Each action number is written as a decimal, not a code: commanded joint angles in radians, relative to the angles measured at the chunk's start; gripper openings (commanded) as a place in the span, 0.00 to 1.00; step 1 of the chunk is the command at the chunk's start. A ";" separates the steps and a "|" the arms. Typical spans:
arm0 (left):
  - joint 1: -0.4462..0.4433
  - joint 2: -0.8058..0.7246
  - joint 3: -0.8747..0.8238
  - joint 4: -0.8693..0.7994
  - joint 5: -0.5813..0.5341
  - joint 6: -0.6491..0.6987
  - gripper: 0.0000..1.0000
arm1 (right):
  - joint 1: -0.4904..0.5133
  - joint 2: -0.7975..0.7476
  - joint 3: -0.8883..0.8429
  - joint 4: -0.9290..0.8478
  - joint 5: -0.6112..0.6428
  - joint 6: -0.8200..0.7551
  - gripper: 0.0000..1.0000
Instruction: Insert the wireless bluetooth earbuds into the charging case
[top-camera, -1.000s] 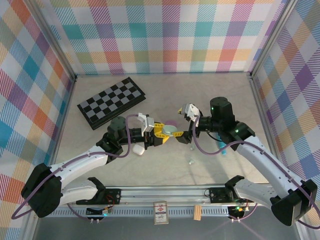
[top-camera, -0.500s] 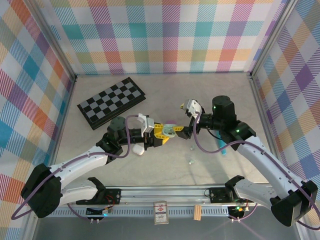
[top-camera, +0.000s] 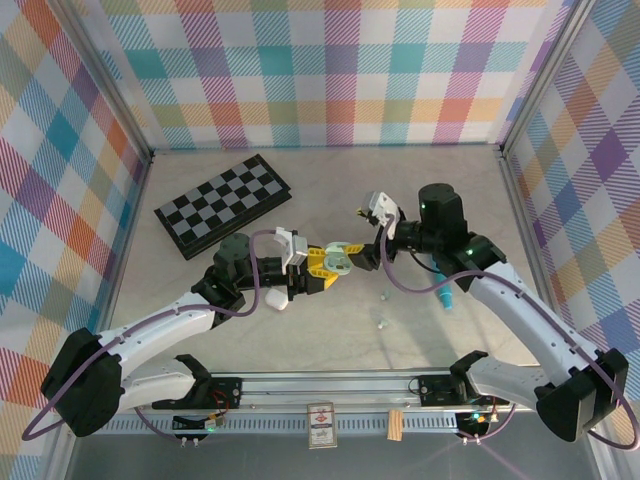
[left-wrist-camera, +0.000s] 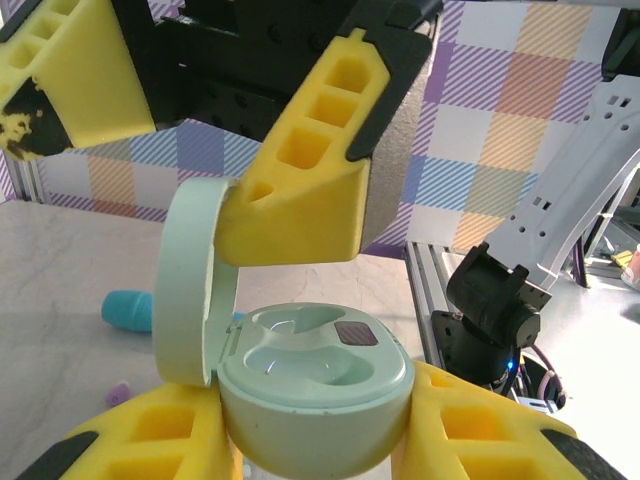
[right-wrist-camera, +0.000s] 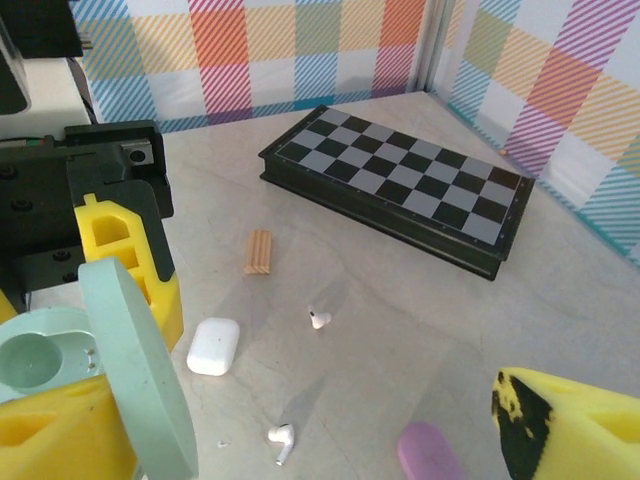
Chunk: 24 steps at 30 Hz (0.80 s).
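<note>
1. The left hand (top-camera: 338, 260) is clenched on the mint charging case (left-wrist-camera: 315, 385), its yellow fingers (left-wrist-camera: 300, 200) pressing the base from both sides. It holds the case off the surface (top-camera: 330, 170), midway between the 2 arms.
2. The case is open. In the left wrist view its lid (left-wrist-camera: 190, 290) stands upright on the hinge at the left of the base, and the 2 wells face up. The base's long axis runs left to right in that view.
3. The right hand (top-camera: 362, 235) is just beside the case. It is released: 1 finger is at the open lid and the other stands far out to the side with nothing against it.
4. 2 white earbuds (right-wrist-camera: 281, 440) lie on the surface near the white case (right-wrist-camera: 214, 345). The nearer one has its stem toward the camera. The other (right-wrist-camera: 319, 319) is too small to judge.
5. 1 purple earbud (left-wrist-camera: 118, 393) lies near the teal pen (left-wrist-camera: 128, 308).
6. In the top view 2 tiny buds (top-camera: 382, 295) lie in front of the right arm, their colour unclear.
7. Also on the surface are a purple case (right-wrist-camera: 430, 450), a wooden block (right-wrist-camera: 259, 252) and a folded chessboard (right-wrist-camera: 400, 185).
8. A card (top-camera: 320, 425) on the near rail carries print too small to read.
</note>
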<state>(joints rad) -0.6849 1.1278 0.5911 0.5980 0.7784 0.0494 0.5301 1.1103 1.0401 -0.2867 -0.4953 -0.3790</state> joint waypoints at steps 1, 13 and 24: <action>0.000 -0.026 0.015 0.020 0.053 0.023 0.33 | -0.006 0.022 0.051 -0.027 -0.025 0.021 0.85; -0.001 -0.030 0.017 0.023 0.052 0.021 0.33 | -0.006 0.064 0.096 -0.151 -0.222 -0.078 0.54; -0.001 -0.026 0.029 0.012 0.051 0.023 0.33 | -0.004 0.077 0.090 -0.131 -0.232 -0.085 0.20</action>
<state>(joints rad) -0.6849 1.1210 0.5915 0.5964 0.7872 0.0490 0.5304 1.1824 1.1057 -0.4282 -0.7166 -0.4480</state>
